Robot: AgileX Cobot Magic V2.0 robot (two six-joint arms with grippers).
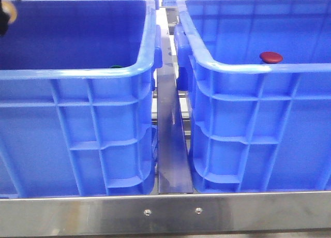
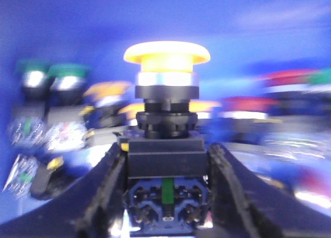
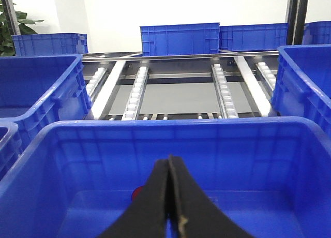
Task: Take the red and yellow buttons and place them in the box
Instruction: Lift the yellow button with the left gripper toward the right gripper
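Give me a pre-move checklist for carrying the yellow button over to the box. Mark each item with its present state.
1. Grip: the left end effector has its fingers closed on the black base of the yellow mushroom-capped push button. Ok.
2. Button attitude: it sits upright between the fingers. Ok.
3. Clear of the other blurred buttons behind it: cannot tell, the left wrist view is smeared.
4. Right end effector: fingers shut, nothing between them, above a large blue plastic crate. Ok.
5. Dark red domed button: already in the right-hand crate. Ok.
6. Left arm's height over the crate rim: cannot tell.
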